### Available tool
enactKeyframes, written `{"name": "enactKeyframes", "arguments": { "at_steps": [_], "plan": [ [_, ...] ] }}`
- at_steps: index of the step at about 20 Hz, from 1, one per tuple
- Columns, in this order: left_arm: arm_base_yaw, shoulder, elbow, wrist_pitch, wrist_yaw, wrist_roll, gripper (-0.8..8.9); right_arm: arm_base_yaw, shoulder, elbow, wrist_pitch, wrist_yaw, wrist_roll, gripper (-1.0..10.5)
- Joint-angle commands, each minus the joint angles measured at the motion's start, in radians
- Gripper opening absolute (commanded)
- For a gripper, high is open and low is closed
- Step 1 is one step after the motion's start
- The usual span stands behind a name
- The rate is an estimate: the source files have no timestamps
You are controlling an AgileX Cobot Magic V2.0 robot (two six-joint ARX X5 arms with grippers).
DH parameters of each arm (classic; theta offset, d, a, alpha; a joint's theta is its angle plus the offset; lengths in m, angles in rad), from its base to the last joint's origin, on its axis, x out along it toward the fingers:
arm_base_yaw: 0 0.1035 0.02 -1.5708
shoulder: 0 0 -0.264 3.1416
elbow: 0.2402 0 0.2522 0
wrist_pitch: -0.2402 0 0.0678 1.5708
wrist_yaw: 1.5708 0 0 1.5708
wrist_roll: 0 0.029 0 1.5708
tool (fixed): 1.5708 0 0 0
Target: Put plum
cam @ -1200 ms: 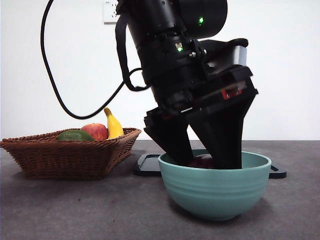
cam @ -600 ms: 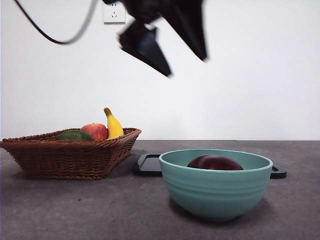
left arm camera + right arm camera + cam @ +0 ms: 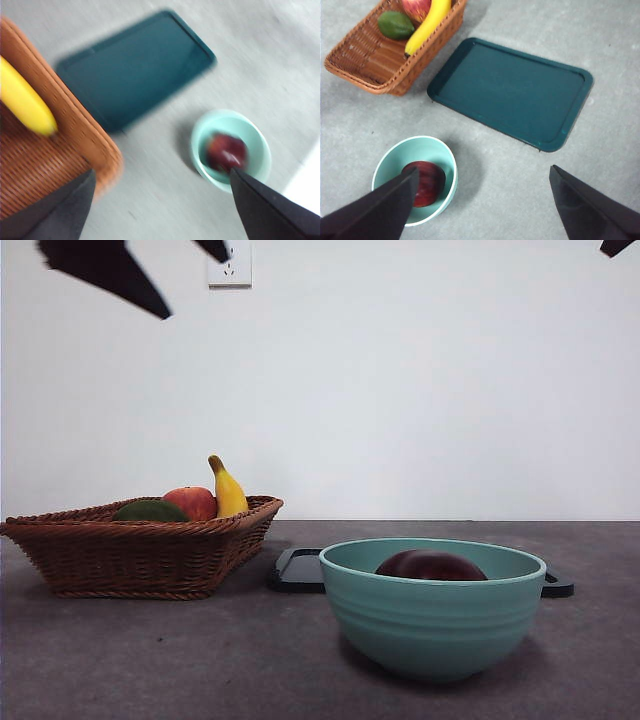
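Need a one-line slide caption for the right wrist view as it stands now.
Plum resting in the teal bowl, dark tray bare beside it, fruit basket beyond; right gripper open above.

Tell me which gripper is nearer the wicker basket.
Left. The left gripper hangs high over the basket, at its near edge. The right gripper is high up by the bowl and tray, well clear of the basket.

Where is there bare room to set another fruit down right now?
The dark green tray is bare all over, between the wicker basket and open table. Grey table beside the teal bowl is also bare. Crowded: the bowl holds the plum; the basket's far end holds banana, apple and green fruit.
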Motion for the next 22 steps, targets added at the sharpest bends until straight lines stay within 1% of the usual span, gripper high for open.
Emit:
{"name": "enactKeyframes", "arguments": {
  "at_steps": [1, 4, 5, 10, 13, 17, 20, 22],
  "plan": [
    [-0.002, -0.077, -0.081, -0.026, 0.076, -0.002, 4.33, 0.005, 0.026, 0.019, 0.005, -0.003, -0.007, 4.2],
    [-0.005, -0.166, -0.172, -0.085, 0.17, 0.01, 4.33, 0.019, 0.05, 0.019, 0.002, -0.003, -0.007, 4.2],
    [-0.009, -0.185, -0.183, -0.1, 0.175, 0.013, 4.33, 0.026, 0.058, 0.019, -0.003, -0.003, -0.007, 4.2],
    [-0.01, -0.225, -0.187, -0.099, 0.175, 0.013, 4.33, 0.072, 0.109, 0.019, -0.017, -0.005, -0.007, 4.2],
    [-0.01, -0.226, -0.187, -0.1, 0.175, 0.013, 4.33, 0.125, 0.183, 0.019, -0.017, -0.001, -0.007, 4.2],
    [-0.01, -0.226, -0.187, -0.099, 0.175, 0.013, 4.33, 0.21, 0.336, 0.019, 0.014, 0.05, -0.008, 4.2],
    [-0.01, -0.226, -0.187, -0.099, 0.175, 0.013, 4.33, 0.244, 0.43, 0.019, 0.056, 0.08, -0.011, 4.2],
    [-0.01, -0.226, -0.187, -0.099, 0.175, 0.013, 4.33, 0.262, 0.485, 0.019, 0.089, 0.085, -0.011, 4.2]
  ]
}}
